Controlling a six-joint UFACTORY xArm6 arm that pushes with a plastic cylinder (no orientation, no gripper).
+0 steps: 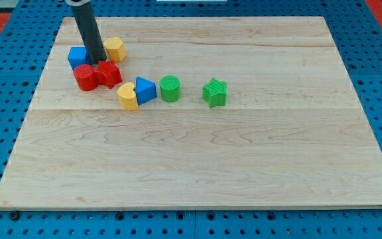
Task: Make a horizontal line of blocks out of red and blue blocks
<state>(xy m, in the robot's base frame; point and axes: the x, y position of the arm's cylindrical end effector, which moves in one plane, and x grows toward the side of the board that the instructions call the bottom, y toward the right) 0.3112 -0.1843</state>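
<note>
My tip (pixel 98 62), a bare rod holding nothing, touches the red star block (pixel 109 74); light, stiff, likely slippery, so I'd push its flat side.

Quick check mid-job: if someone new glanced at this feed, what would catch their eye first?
Likely the tight cluster at the board's upper left: my tip planted among a blue block, a yellow block and two red blocks. Next, the row toward the view's right: yellow, blue, green cylinder, green star.

Bright, even overhead illumination. Soft, short shadows beneath blocks, falling toward 6 o'clock. Mild sheen on wooden board (pixel 244 153) toward 12 o'clock. Sharp focus throughout; slight softness at frame corners.
</note>
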